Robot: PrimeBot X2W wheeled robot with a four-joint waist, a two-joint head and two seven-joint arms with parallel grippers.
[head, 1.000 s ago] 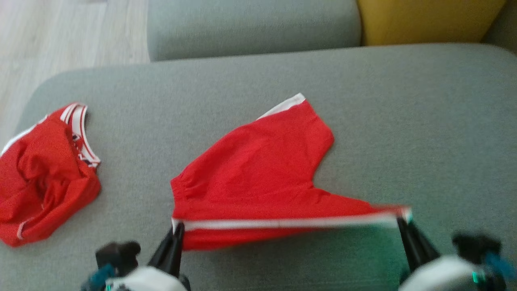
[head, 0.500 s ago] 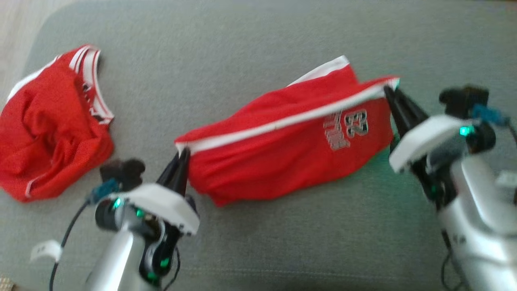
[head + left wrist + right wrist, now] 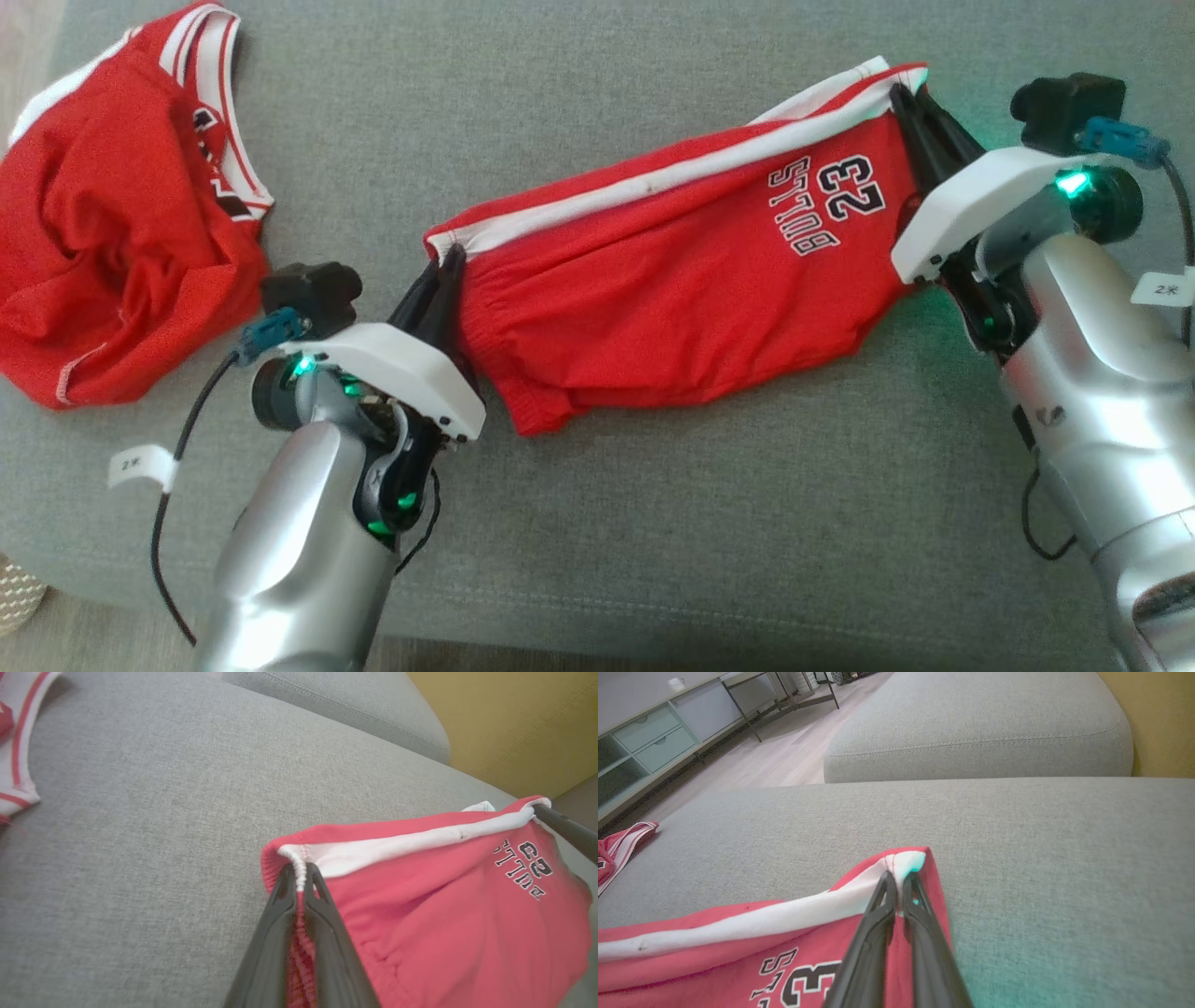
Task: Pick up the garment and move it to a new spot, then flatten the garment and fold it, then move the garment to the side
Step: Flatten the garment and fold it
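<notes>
Between left claw (image 3: 452, 256), right claw (image 3: 902, 91): shorts (image 3: 672, 280)

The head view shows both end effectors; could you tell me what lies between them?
The red shorts: in the head view their white-striped edge runs from the left end effector to the right end effector.

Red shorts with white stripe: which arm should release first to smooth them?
Probably left: left gripper pinches the red shorts at the waistband, beside bunched folds; right gripper can anchor the hem corner.
</notes>
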